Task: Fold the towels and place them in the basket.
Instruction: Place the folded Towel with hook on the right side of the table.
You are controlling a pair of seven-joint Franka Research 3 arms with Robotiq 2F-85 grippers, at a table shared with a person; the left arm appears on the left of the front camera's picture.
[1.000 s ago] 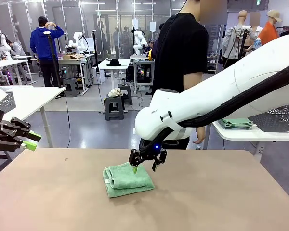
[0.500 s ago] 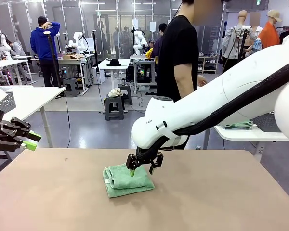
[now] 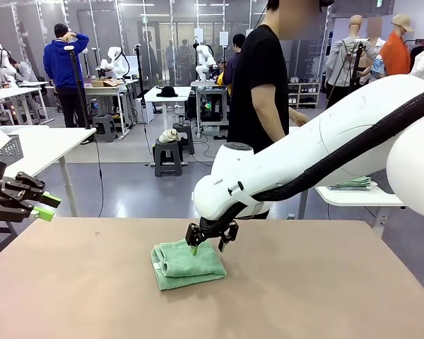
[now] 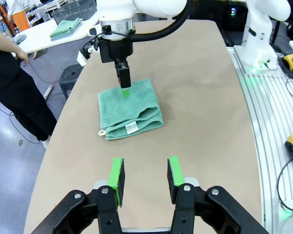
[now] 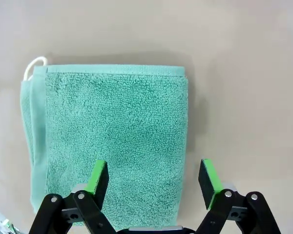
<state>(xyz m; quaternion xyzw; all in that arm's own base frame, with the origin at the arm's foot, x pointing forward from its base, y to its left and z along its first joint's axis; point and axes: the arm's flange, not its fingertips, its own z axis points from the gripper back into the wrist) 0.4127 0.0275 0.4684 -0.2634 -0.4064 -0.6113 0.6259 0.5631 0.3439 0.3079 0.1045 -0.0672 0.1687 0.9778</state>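
A mint green towel (image 3: 189, 265) (image 4: 129, 107) (image 5: 112, 141) lies folded into a thick rectangle on the brown table, with a white loop at one corner. My right gripper (image 3: 208, 242) (image 5: 154, 178) hangs just above the towel's far edge, pointing down. It is open, and its green fingers (image 5: 98, 178) stand astride part of the cloth. My left gripper (image 3: 46, 205) (image 4: 145, 174) waits at the table's left edge, jaws apart and holding nothing. A dark lattice basket (image 4: 80, 7) stands on a white side table.
Folded green towels (image 3: 350, 183) (image 4: 66, 27) lie stacked on the white side table to the right. A person in black (image 3: 265, 85) stands beyond the far edge. Another lattice basket (image 3: 10, 150) sits on the left side table. Bare brown tabletop (image 3: 325, 296) surrounds the towel.
My right gripper has sunk slightly and shifted left, closer onto the towel's far edge. The person behind the table has turned and moved. The left arm has stayed still.
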